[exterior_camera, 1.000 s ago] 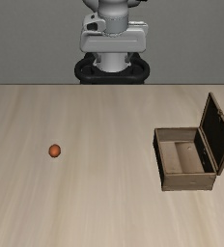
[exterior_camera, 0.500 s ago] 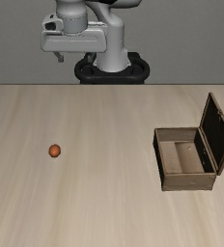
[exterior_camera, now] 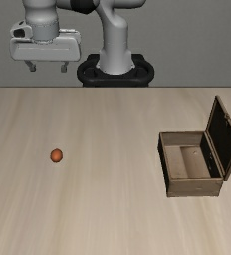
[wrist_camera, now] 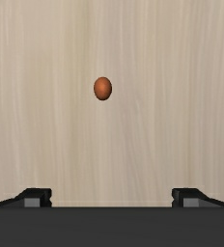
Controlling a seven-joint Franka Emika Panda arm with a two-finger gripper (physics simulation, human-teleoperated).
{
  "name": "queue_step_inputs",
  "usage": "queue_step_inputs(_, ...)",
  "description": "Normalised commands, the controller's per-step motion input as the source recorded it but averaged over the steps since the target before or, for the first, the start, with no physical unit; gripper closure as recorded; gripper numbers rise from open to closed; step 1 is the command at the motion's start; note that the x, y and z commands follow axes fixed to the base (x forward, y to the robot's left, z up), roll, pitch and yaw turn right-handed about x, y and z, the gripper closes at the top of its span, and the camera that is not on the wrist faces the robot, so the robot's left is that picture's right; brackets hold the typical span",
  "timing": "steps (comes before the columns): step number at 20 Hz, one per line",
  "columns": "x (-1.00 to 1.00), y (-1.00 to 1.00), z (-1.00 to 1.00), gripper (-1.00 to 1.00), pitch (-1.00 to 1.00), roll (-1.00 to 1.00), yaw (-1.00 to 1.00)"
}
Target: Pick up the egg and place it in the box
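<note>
A small brown egg (exterior_camera: 56,155) lies on the light wooden table toward the exterior view's left. The wrist view shows the same egg (wrist_camera: 102,89) well ahead of my fingertips, alone on the wood. My gripper (exterior_camera: 46,67) hangs high above the table's far edge, up and behind the egg, with its two fingers spread wide and nothing between them. The brown box (exterior_camera: 193,165) stands open on the exterior view's right, its lid (exterior_camera: 223,136) tilted up, and its inside looks bare.
The robot's black base (exterior_camera: 115,72) sits at the table's far edge. Bare wooden table (exterior_camera: 115,199) stretches between the egg and the box.
My arm has swung steadily toward the exterior view's left, carrying the hand from above the base to above the egg's side. Egg and box have not moved.
</note>
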Motion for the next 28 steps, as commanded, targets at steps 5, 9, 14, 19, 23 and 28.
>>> queue_step_inputs(5, 1.0, 0.0, 0.0, -1.0, 0.0, 0.0, 0.0)
queue_step_inputs(9, 1.0, 0.0, 0.0, -1.0, 0.0, 0.0, 0.0)
queue_step_inputs(14, 0.0, 0.2, -0.8, -1.0, 0.0, 0.0, 0.0)
queue_step_inputs(19, 0.0, 0.0, -1.0, -1.0, 0.0, 0.0, 0.0)
queue_step_inputs(23, 0.0, 0.0, -1.0, -1.0, 0.0, 0.0, 0.0)
queue_step_inputs(28, 0.0, 0.0, -1.0, -1.0, 0.0, 0.0, 0.0)
